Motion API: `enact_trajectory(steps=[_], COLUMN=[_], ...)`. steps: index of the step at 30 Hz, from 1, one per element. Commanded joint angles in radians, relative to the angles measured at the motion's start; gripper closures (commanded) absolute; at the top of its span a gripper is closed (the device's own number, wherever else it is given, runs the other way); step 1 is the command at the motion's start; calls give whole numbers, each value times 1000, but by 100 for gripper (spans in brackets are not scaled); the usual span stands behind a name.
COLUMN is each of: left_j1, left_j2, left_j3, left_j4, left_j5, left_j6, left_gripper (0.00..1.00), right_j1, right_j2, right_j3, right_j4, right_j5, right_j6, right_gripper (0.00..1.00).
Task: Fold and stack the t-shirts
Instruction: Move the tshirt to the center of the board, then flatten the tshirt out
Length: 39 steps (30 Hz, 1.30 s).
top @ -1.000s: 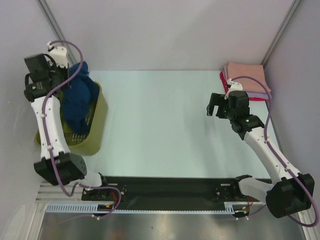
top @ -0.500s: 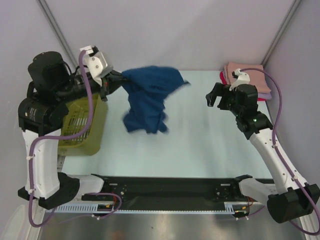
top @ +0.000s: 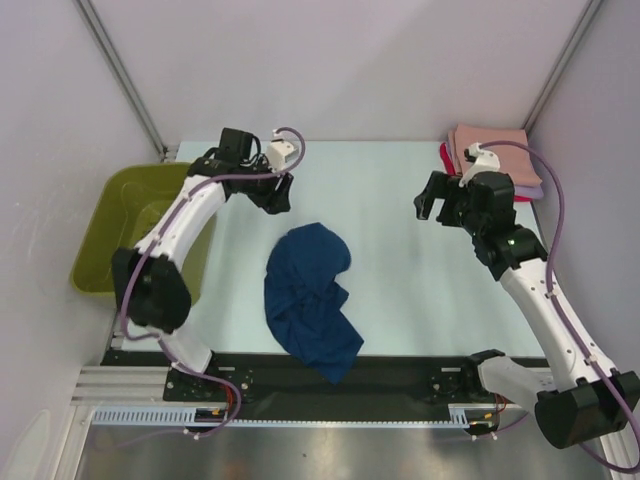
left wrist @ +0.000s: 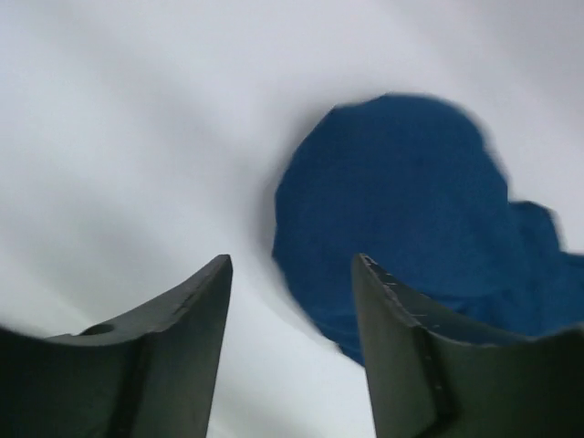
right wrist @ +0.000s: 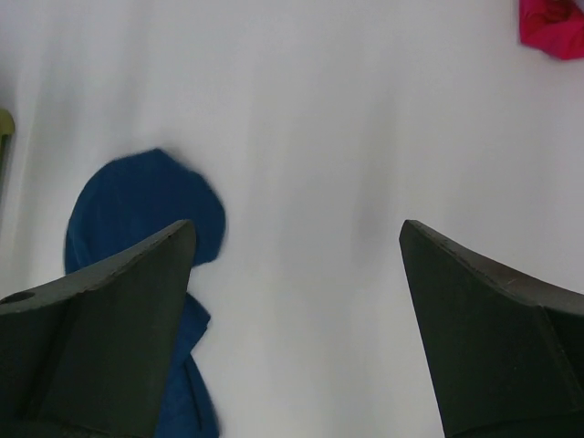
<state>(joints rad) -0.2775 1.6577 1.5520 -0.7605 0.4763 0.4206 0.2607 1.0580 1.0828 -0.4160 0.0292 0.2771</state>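
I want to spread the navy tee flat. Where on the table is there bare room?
Bare table lies right of the navy tee, up to the right arm, and along the far edge between the left hand and the folded stack. Crowded: the far right corner with that stack, the left edge with the olive basket.

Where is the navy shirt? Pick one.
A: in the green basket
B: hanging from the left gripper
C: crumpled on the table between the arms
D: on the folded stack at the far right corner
C: the navy shirt lies crumpled on the table, apart from the left gripper, whose jaws stand open with nothing between them.
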Motion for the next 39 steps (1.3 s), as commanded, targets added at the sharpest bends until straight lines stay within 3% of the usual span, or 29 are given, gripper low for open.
enact_trajectory(steps=[1,5,9,16,19,21,26,28,31,32,34,35,36,39], left_j1=[72,74,15,-186,-216,-221,-252,-252,-252,-252,-250,-250,-250,-223], left_j2=[108,48,-158,-334,-322,-306,-236,-219,-188,-181,-165,-161,-162,-194], left_j3=[127,68,-213,-662,-736,-757,-790,-782,-767,-764,-761,-754,-751,-736], left_j4=[46,21,-43,-1,29,33,104,121,136,142,154,155,152,150], left_j5=[-169,-97,-71,-261,-289,-265,-239,-202,-176,-174,-173,-173,-180,-280], left_j6=[-95,-91,-24,106,104,101,80,75,66,61,57,58,60,69], left_gripper=[38,35,37,31,28,21,21,22,34,50,69,86,99,100], right_j1=[37,149,325,508,535,537,509,499,502,499,493,488,477,407], right_j2=[33,60,79,195,267,306,468,525,609,631,639,632,599,458], right_j3=[5,-33,-118,-236,-233,-238,-219,-196,-155,-149,-130,-120,-116,-130], right_j4=[-61,-92,-55,164,271,372,511,565,565,588,583,541,524,472], right_j5=[-14,-15,-20,-106,-146,-227,-348,-385,-394,-394,-397,-368,-348,-321], right_j6=[-1,22,53,80,62,74,155,197,215,232,244,247,251,249], right_gripper=[0,0,3,11,16,18,35,35,47,60,79,100,100,100])
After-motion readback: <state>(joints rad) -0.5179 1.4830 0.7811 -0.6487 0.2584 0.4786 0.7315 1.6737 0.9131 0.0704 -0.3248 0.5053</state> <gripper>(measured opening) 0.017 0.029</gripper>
